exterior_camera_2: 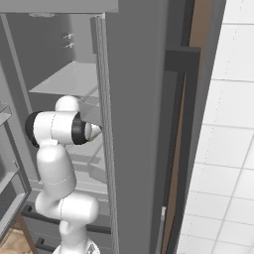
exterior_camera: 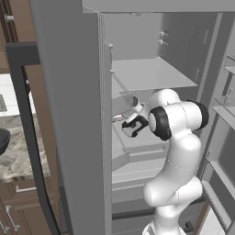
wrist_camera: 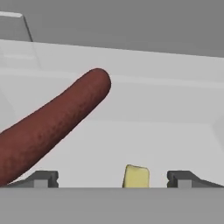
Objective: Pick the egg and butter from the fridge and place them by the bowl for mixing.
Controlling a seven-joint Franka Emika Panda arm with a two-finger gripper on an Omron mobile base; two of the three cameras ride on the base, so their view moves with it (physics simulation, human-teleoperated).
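The fridge (exterior_camera: 69,114) stands with its doors open, and my arm reaches in over a middle shelf (exterior_camera: 137,140). In the hand view my gripper (wrist_camera: 114,179) is open, its fingertips (wrist_camera: 43,178) spread wide just above the pale shelf. The butter (wrist_camera: 135,176), a small yellow stick, lies between them, nearer the right tip and touching neither. The dark bowl (exterior_camera: 2,140) sits on the speckled counter at the far left edge of the left base view. The egg is out of view.
A dark red oblong item (wrist_camera: 52,124) lies slanted on the shelf just left of the butter and beyond my left fingertip. The grey fridge door (exterior_camera_2: 134,124) hides my hand in the right base view. Door shelves (exterior_camera: 225,110) flank my arm on the right.
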